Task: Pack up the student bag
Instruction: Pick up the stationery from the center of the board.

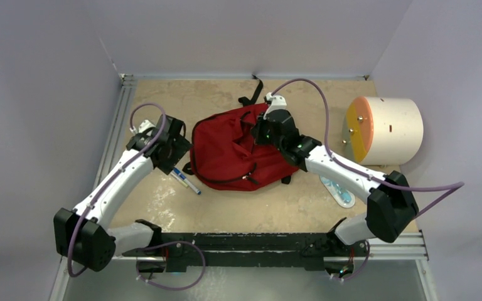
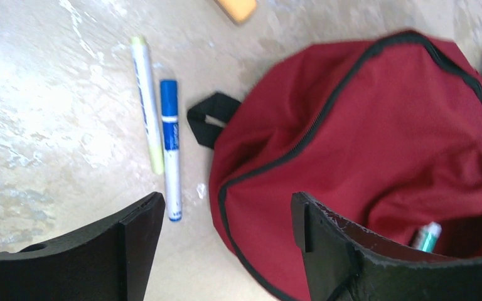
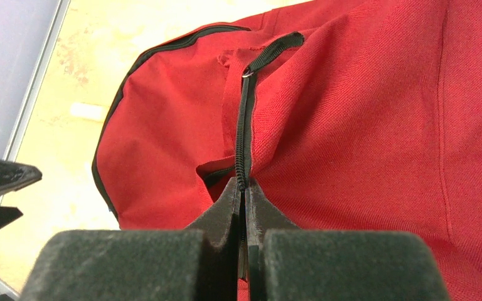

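Your right gripper [image 3: 243, 188] is clenched on the black zipper tape [image 3: 243, 125], jaws pressed together with the tape running straight up out of them. That pinch sits at about 1 o'clock on the student bag [image 1: 229, 150], which lies flat mid-table, red fabric bunched toward the grip.

Your left gripper [image 2: 227, 207] is released, jaws spread wide with nothing between them. It hangs just off the bag's 9 o'clock edge. Right below it, at the bag's 8 o'clock, lie the blue marker [image 2: 171, 150] and the yellow-capped marker [image 2: 145, 100], side by side and almost touching. A green-and-white item [image 2: 425, 237] peeks from the bag's mouth. The cream cylinder [image 1: 386, 128] stands well apart at 3 o'clock.

This looks like the loading step: one arm holds the opening, the other is free to fetch. Next you'd move to the yellow block and close on it.
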{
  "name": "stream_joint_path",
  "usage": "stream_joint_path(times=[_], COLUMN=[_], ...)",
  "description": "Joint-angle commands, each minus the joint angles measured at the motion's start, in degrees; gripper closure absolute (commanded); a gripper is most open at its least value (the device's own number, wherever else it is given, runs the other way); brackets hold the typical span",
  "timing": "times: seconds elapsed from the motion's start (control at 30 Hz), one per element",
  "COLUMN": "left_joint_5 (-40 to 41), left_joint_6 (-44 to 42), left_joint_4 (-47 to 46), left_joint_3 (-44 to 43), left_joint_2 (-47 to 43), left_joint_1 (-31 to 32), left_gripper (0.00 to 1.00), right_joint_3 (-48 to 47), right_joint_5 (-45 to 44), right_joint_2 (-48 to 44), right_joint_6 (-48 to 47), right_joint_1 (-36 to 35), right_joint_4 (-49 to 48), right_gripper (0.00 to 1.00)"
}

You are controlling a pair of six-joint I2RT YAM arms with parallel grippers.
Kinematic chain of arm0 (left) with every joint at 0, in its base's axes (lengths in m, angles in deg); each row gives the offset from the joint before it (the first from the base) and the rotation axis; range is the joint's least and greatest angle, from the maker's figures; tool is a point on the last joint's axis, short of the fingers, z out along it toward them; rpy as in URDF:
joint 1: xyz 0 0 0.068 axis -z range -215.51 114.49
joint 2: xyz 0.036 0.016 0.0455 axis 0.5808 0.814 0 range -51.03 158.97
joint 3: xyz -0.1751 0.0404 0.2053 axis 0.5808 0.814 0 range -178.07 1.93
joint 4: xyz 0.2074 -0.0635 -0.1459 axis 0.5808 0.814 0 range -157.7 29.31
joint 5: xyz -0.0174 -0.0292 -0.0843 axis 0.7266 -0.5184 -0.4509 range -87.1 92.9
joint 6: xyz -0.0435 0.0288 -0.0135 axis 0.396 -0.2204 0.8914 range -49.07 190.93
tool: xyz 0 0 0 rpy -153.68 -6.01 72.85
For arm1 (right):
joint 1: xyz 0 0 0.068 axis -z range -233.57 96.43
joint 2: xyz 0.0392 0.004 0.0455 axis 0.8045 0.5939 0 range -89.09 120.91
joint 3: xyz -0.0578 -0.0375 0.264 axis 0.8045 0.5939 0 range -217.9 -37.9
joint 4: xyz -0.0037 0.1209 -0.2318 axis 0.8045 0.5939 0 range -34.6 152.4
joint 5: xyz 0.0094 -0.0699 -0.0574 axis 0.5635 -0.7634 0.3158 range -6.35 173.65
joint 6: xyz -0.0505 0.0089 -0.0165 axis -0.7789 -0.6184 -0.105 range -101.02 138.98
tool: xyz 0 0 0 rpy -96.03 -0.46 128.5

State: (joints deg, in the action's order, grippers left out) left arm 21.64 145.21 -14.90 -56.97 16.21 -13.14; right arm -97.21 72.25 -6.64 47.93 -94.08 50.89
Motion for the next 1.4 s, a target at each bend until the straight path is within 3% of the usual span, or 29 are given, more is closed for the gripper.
stream_joint_path(times=[0.0, 0.23, 0.4, 0.57, 0.93, 1.37], left_joint_5=[3.54, -3.85, -10.65, -13.81, -16.45, -18.11], left_joint_6=[-2.3, -7.18, -6.97, -4.72, -0.28, 1.53], left_joint_4=[-0.15, -5.49, -7.72, -5.62, -6.27, -9.36], left_joint_3=[-3.72, -4.62, -7.37, -12.73, -17.58, -14.5], left_joint_2=[4.39, 11.55, 19.98, 28.46, 36.84, 42.18], left_joint_1=[-5.43, -20.61, -27.69, -29.4, -29.67, -29.67], left_gripper=[0.27, 0.28, 0.33, 0.35, 0.36, 0.53], right_joint_3=[-4.23, -6.73, -5.49, -4.22, -4.97, -5.03], right_joint_5=[-0.48, -0.29, -2.37, -2.77, -4.07, -4.69], right_joint_2=[-0.31, 0.34, -0.79, -1.62, 0.05, 0.95], right_joint_6=[-1.18, -0.5, 1.54, 2.24, 2.43, 2.34], right_joint_1=[-0.33, -0.3, -0.33, -0.34, -0.35, -0.32], right_joint_4=[-3.23, 0.66, 1.17, 0.89, 1.53, 1.78], right_gripper=[1.0, 1.0, 1.0, 1.0, 1.0, 1.0])
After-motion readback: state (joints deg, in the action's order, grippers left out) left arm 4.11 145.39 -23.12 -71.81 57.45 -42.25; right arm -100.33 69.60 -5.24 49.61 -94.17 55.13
